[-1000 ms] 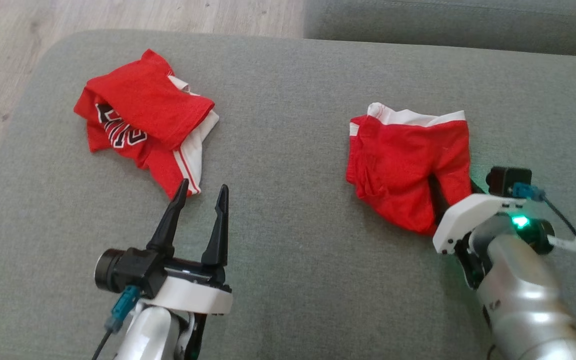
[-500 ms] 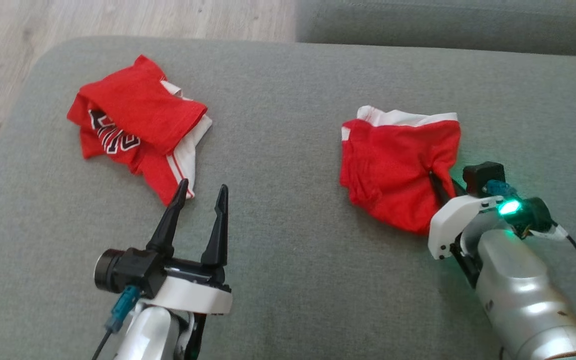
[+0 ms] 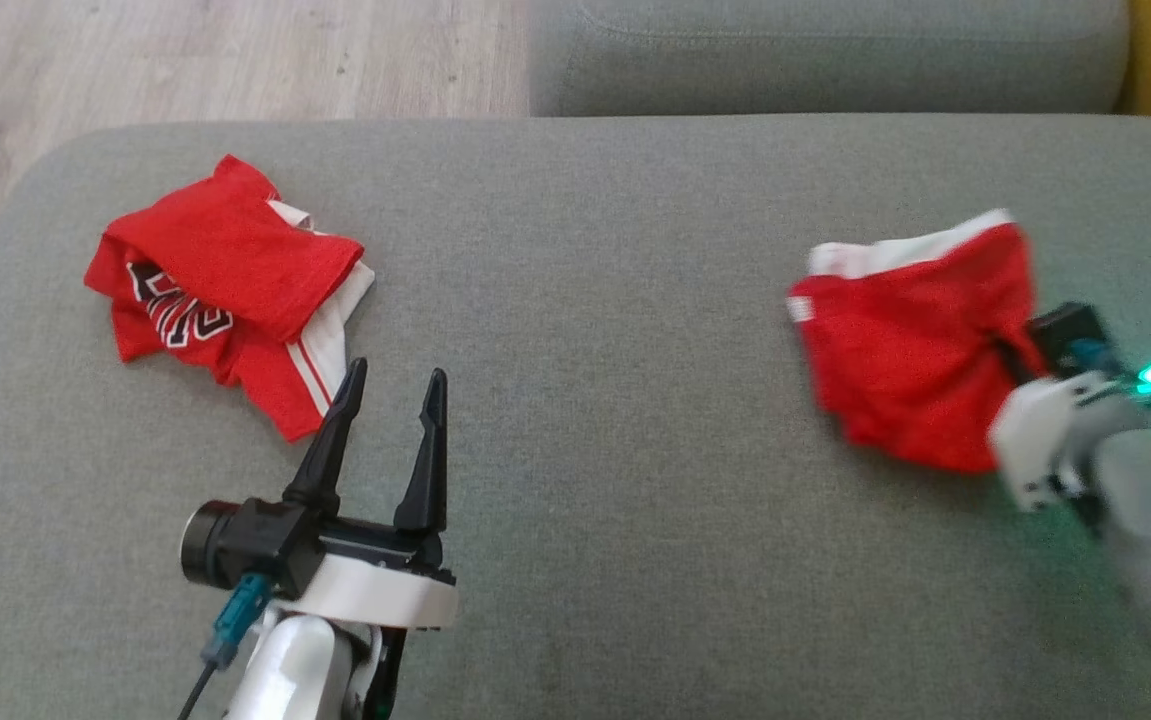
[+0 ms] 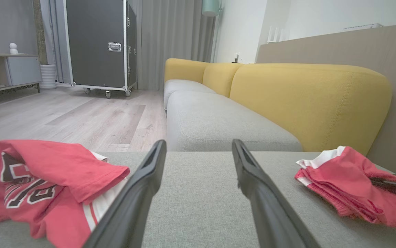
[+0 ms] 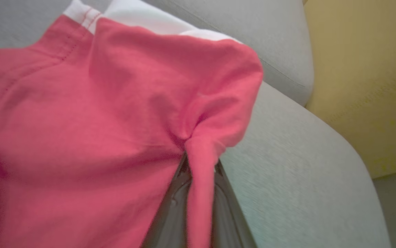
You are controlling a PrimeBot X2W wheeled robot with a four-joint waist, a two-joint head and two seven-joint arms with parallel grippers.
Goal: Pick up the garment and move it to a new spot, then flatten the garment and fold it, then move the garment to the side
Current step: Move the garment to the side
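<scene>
Pinches a ridge of the rumpled red knit garment (image 3: 905, 340) with white trim in the closed right gripper (image 5: 199, 163), at the right end of the grey woven sofa cushion (image 3: 585, 300). Holds the left gripper (image 3: 390, 385) spread wide, just beside a crumpled red lettered shirt (image 3: 215, 270). Shows, from the left wrist, a yellow padded backrest (image 4: 308, 100).

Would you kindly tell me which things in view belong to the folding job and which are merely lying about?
In the job:
- red garment with white band, pinched by the shut right gripper
- grey seat cushion under it

Lying about:
- red lettered jersey
- open left gripper, idle
- yellow backrest
- black wheeled case
</scene>
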